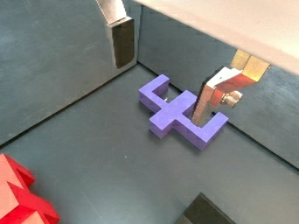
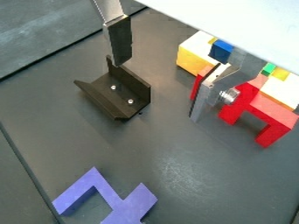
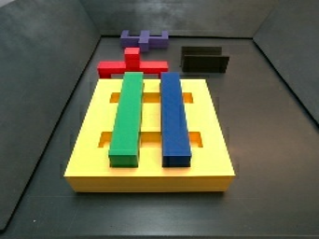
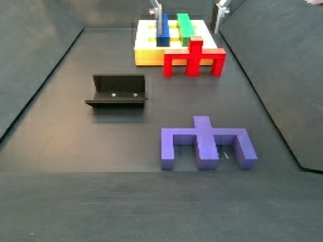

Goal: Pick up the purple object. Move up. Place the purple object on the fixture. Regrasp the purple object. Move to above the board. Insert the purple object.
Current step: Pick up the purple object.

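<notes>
While the yellow board (image 3: pixel 88 159) lies well away from my gripper (image 1: pixel 170 74), the red cross-shaped block (image 2: pixel 260 107) and the black fixture (image 2: pixel 114 94) sit nearer, and the purple object (image 1: pixel 179 112) rests on the floor below my wide-open, empty fingers (image 1: pixel 121 44).

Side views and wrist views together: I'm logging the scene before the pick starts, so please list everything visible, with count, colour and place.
purple object: one, purple, flat on the floor, apart from the rest.
fixture: one, black, on the floor, empty.
board: one, yellow, on the floor.
green bar: one, green, on top of the board.
blue bar: one, dark blue, on top of the board, beside the green bar.
red block: one, red, beside the board's end.
gripper: one, silver fingers, open, above the purple object, holding nothing.
</notes>
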Robot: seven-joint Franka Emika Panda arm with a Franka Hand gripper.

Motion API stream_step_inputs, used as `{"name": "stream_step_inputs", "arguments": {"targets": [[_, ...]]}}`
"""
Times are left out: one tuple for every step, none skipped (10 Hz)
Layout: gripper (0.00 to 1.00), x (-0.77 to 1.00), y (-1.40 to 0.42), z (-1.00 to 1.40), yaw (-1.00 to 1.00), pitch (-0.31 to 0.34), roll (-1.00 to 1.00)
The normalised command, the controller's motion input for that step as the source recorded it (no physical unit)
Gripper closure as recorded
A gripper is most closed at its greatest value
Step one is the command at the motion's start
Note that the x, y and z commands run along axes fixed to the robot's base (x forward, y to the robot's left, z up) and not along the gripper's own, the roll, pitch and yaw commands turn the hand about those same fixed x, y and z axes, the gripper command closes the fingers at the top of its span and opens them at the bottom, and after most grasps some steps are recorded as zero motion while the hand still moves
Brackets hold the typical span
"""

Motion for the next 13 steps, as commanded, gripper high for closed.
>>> {"name": "stream_step_inputs", "arguments": {"targets": [[0.00,-0.04,-0.02,0.00,0.01,0.000,0.00],[0.00,0.00,0.00,-0.03,0.00,0.000,-0.06],[0.00,-0.60,0.00,-0.44,-0.26,-0.147,-0.14],[0.00,0.00,0.47,-0.65,-0.37,0.000,-0.16],[0.00,-0.19,0.64,-0.83,-0.29,-0.074,-0.05],[0.00,-0.24,0.73,-0.85,-0.12,-0.139,-0.03],[0.00,-0.01,0.45,-0.85,0.00,-0.141,-0.08],[0.00,0.12,0.02,-1.00,0.04,-0.080,-0.05],[0.00,0.07,0.00,-1.00,0.07,-0.041,-0.07],[0.00,0.00,0.00,-0.91,0.00,-0.063,-0.11],[0.00,0.00,0.00,-0.66,0.00,-0.096,-0.05],[0.00,0.00,0.07,-0.52,0.00,-0.076,0.00],[0.00,0.21,0.00,-0.38,0.00,0.000,-0.08]]}}
